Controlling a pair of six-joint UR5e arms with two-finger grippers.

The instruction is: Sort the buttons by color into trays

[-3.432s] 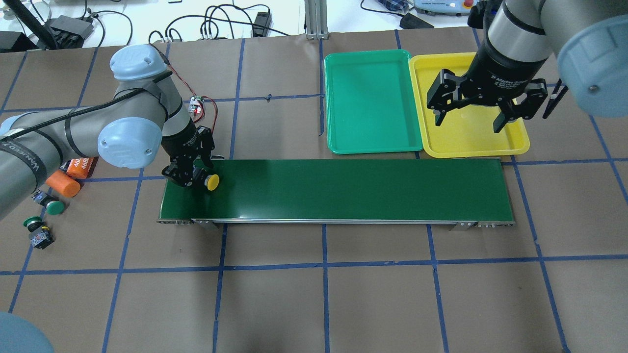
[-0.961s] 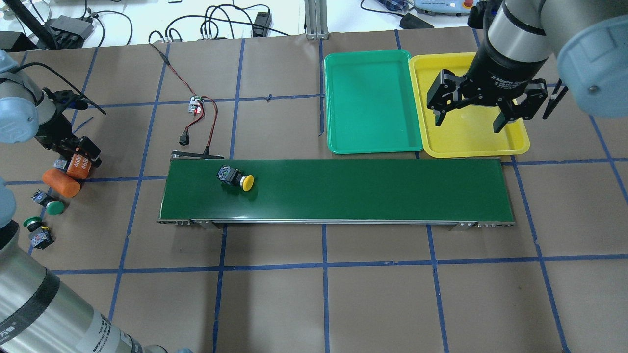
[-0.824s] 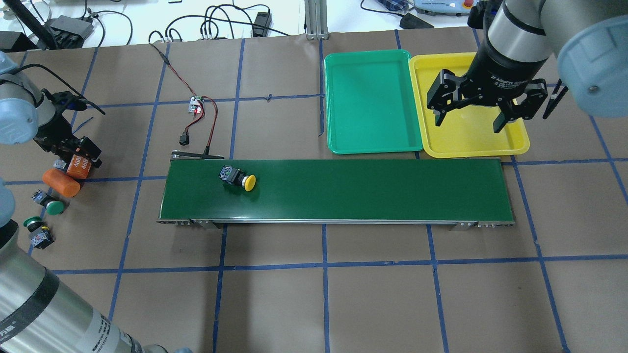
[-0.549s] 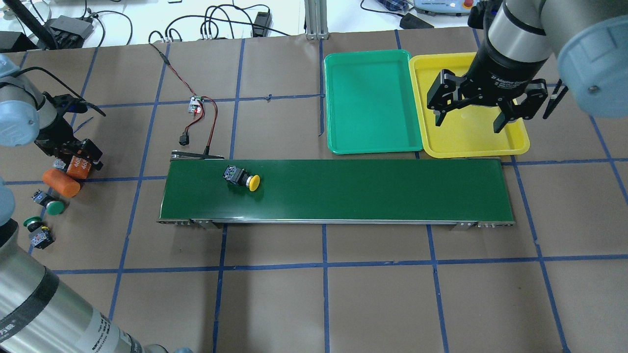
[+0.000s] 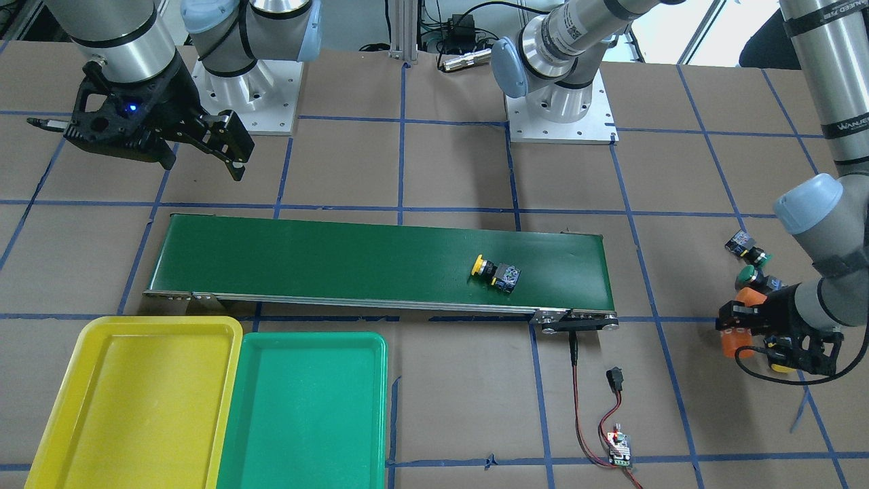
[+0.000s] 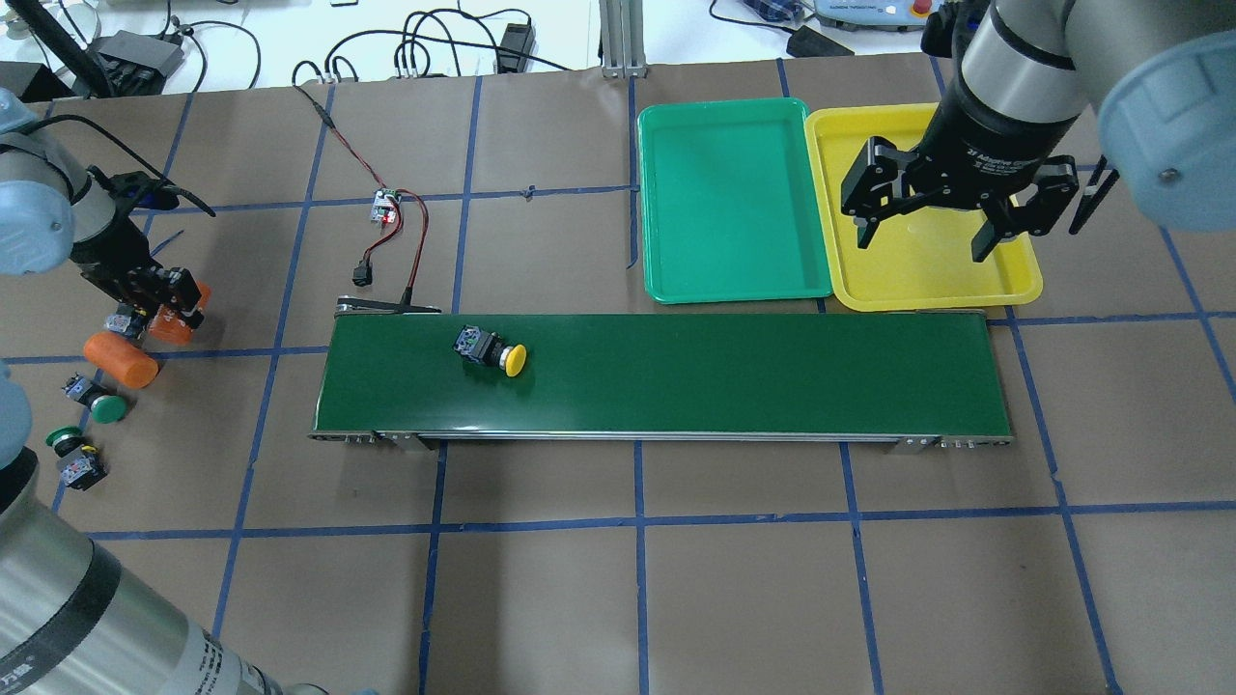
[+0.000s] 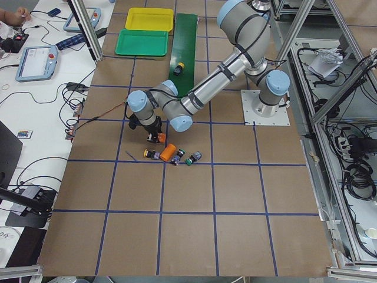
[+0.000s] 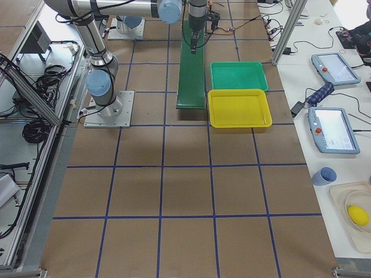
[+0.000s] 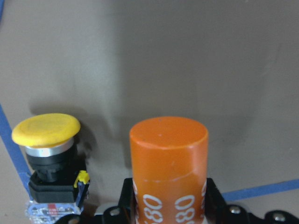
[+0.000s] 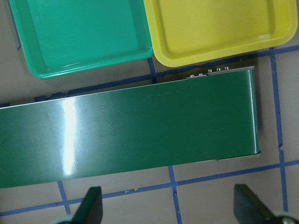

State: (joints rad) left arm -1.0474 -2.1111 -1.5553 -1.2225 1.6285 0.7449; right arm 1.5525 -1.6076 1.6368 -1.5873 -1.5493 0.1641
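Sorting is just getting going: one yellow btn [image 6: 494, 351] is lying on its side on the belt [image 6: 734, 372], near the L end, and neither the yellow tray [image 6: 1016, 286] nor the green tray [image 6: 734, 203] is holding anything. R gripper [image 6: 920, 246] is hanging w/ jaws wide over the belt's R end, prob. waiting; next it's needing the btn at its end, then a drop, a pinch and a lift to the yellow tray. L gripper [image 6: 166, 301] is clamping an orange cyl [image 9: 168, 158], likely clearing it off the 2nd yellow btn [image 9: 46, 140] lying just beside. Green btns [image 6: 106, 407] are sitting nearby. L's fingertips are showing on both sides of the cyl; R wrist cam isn't showing any btn.
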